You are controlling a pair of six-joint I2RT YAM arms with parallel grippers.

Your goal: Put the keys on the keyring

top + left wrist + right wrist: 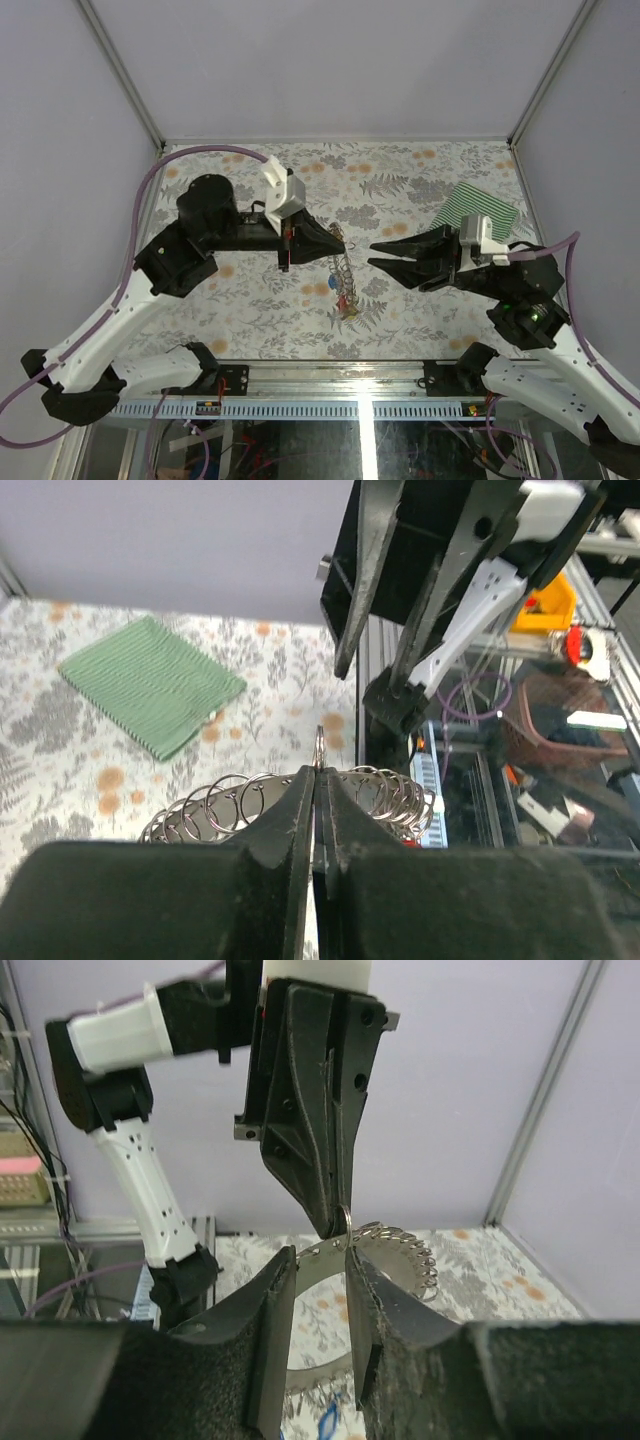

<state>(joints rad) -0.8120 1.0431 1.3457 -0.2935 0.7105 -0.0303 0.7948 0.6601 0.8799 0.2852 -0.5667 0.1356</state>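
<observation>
My left gripper (341,243) is shut on the top edge of the keyring (343,268), which hangs below it above the table. In the left wrist view the keyring (235,802) is a flat grey band lined with small wire rings, pinched between my shut jaws (318,780). The keys (346,298) dangle from its lower part; a blue one (328,1426) shows in the right wrist view. My right gripper (370,254) is open just right of the ring, holding nothing. In its own view its fingers (276,1305) stand either side of the band (390,1245), apart from it.
A green striped cloth (478,212) lies at the back right of the flowered table (420,180), also seen in the left wrist view (150,685). The metal rail (330,405) and cables run along the near edge.
</observation>
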